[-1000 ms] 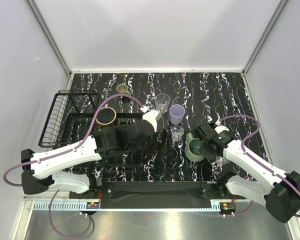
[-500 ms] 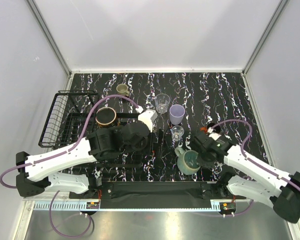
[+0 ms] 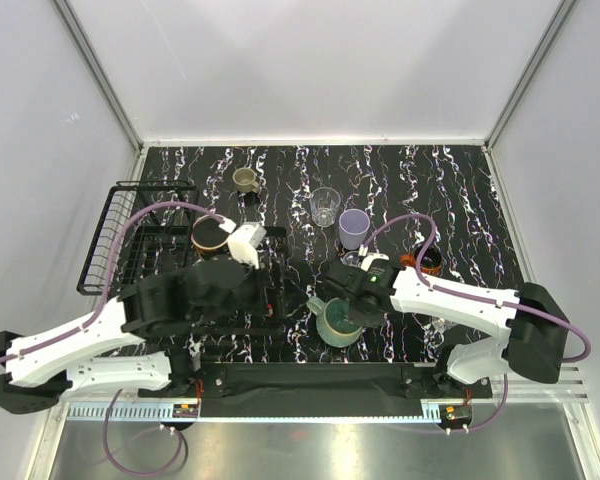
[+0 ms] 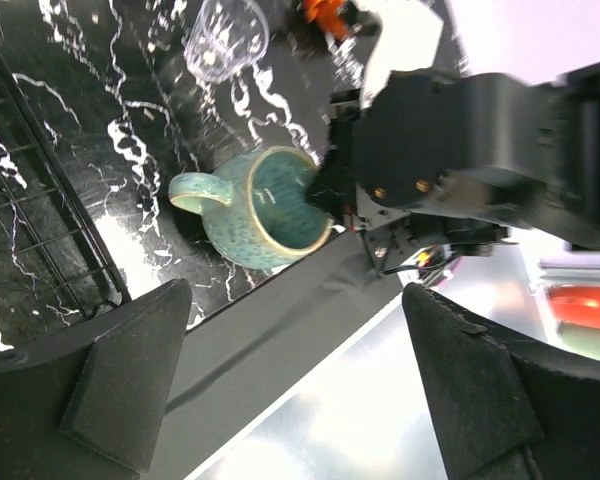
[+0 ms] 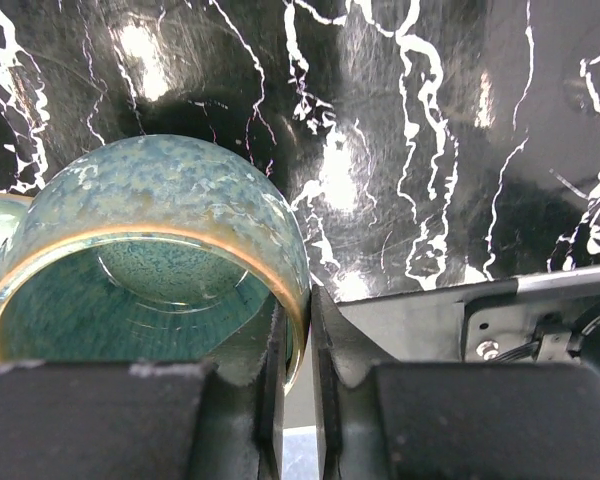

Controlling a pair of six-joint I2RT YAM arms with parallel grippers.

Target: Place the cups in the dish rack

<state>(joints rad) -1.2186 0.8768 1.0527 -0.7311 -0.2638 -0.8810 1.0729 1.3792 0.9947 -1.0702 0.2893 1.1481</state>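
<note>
Status: teal mug (image 3: pixel 337 322) rim-pinched in right claw (image 5: pixel 298 330), desk (image 3: pixel 460 190) front centre, well right of dish rack (image 3: pixel 110 235) | left claw (image 4: pixel 295 390) wide, empty | risk: slipping from thin rim pinch, tipping mid-transfer

Dish rack (image 3: pixel 110 235) is being carried on the left part of the desk (image 3: pixel 460 190). The rack mug (image 3: pixel 210 235) is being borne on its flat part, right of the raised basket. Left tool (image 4: pixel 295 390) is being held by the rack's right edge, fingers wide apart.

Right of the rack, near front centre, the gripped mug (image 3: pixel 336 322) is being pinched by the right tool (image 3: pixel 355 303), one finger inside the rim and one outside.

Behind it a small glass (image 3: pixel 352 262) is being found, then a cup (image 3: pixel 354 228). A taller glass (image 3: pixel 325 205) is being found just left-behind the cup. The far mug (image 3: pixel 245 180) is being found near the back edge.
</note>
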